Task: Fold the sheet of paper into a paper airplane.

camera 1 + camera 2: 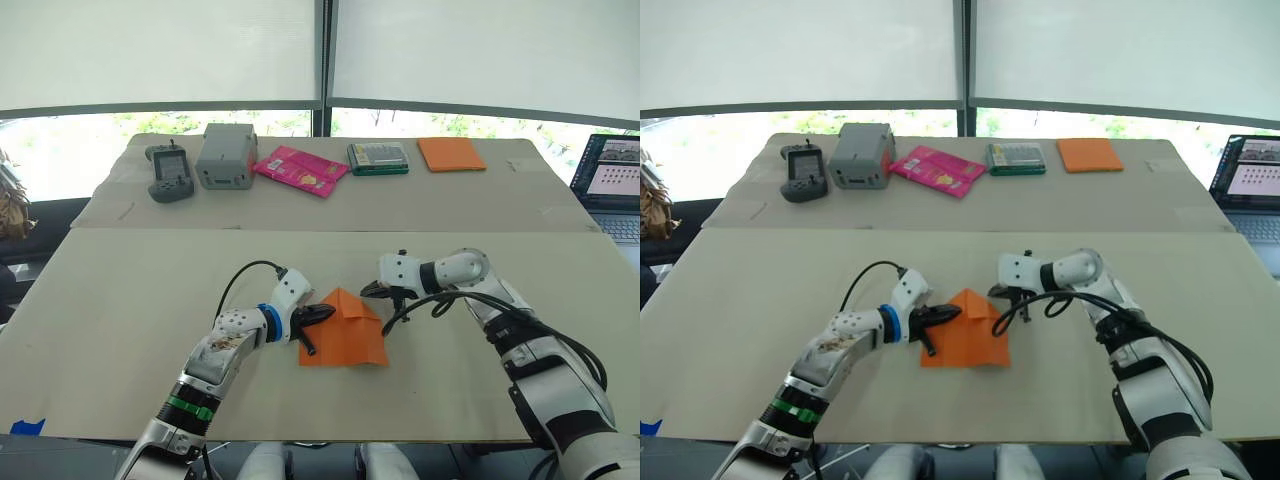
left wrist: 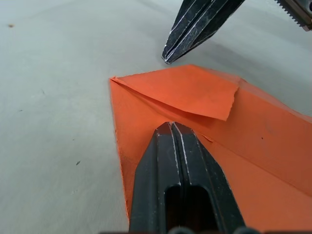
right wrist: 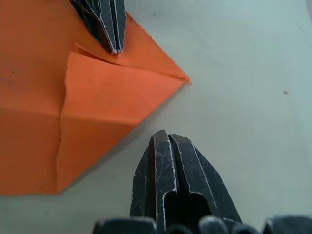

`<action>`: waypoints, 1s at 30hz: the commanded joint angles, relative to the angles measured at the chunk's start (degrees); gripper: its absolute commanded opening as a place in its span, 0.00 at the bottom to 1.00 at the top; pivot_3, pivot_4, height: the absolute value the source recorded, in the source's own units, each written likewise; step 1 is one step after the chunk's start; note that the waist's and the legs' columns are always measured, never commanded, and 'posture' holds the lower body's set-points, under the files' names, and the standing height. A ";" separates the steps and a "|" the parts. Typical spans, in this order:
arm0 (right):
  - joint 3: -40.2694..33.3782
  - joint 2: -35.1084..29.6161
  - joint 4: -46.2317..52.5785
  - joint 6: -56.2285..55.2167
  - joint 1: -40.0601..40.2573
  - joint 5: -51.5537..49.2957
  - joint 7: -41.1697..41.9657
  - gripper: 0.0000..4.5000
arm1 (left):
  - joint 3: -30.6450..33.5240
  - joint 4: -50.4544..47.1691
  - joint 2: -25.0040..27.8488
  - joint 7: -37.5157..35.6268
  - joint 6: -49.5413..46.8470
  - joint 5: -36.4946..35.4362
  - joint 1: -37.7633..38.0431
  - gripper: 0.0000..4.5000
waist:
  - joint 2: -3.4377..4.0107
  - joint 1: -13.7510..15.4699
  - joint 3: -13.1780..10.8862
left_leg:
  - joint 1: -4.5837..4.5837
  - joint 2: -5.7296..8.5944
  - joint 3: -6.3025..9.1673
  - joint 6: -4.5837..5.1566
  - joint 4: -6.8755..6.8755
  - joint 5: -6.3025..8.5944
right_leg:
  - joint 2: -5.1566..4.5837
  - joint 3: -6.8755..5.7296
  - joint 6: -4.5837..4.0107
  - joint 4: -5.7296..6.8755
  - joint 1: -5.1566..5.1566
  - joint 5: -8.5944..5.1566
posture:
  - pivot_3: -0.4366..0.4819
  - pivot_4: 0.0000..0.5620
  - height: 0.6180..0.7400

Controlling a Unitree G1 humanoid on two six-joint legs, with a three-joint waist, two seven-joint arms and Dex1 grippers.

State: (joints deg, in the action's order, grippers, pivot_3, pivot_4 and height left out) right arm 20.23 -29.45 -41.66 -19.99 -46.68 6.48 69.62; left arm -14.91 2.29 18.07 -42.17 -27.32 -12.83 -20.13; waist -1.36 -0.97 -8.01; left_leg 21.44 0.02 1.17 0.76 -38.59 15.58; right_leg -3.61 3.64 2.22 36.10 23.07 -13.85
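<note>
On the near part of the desk (image 1: 120,290) lies the sheet of paper (image 1: 345,335), flat, its far end folded to a point like a house roof. Left tool (image 1: 325,314) has its two black fingers pressed together — nothing held between them — with the tips resting on the paper's left folded flap. Right tool (image 1: 372,290) is likewise pinched closed, empty, its tip on the bare desk just beside the paper's far right slanted edge, apart from it. Both tools point toward each other across the folded peak.
</note>
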 commanded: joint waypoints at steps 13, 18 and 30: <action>-5.33 2.10 1.54 17.01 -3.19 -10.62 15.89 0.00 | -1.88 2.59 0.15 0.59 -1.00 2.58 1.69 0.01 | 0.02 0.00 0.01 | -0.02 0.03 0.00 0.00 0.02 0.00 | -0.17 -0.05 -0.02 0.05 0.02 0.01 | 0.48 0.27 1.00; -7.05 2.67 4.96 23.61 -2.88 -13.97 16.99 0.00 | -1.87 3.00 0.02 0.47 -0.74 2.87 1.55 0.01 | 0.03 0.05 0.01 | -0.02 0.09 0.00 -0.01 0.04 0.00 | -0.40 -0.19 -0.02 0.05 0.03 0.01 | 0.48 0.27 1.00; -7.68 5.77 12.49 28.27 3.02 -14.99 10.71 0.00 | -2.38 3.21 -0.16 0.31 -0.56 3.16 1.18 0.01 | 0.03 0.14 0.01 | 0.05 0.18 0.00 -0.01 0.04 0.00 | -0.56 -0.28 0.00 0.03 0.06 0.02 | 0.48 0.27 1.00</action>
State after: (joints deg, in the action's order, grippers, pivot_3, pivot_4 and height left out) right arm 13.80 -23.80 -30.92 8.79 -43.46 -8.04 81.79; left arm -15.77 2.64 17.52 -42.01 -26.41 -11.46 -20.20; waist -1.33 -0.83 -8.00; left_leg 21.49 0.19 1.17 0.75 -38.55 15.58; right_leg -4.17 3.36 2.22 36.14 23.14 -13.84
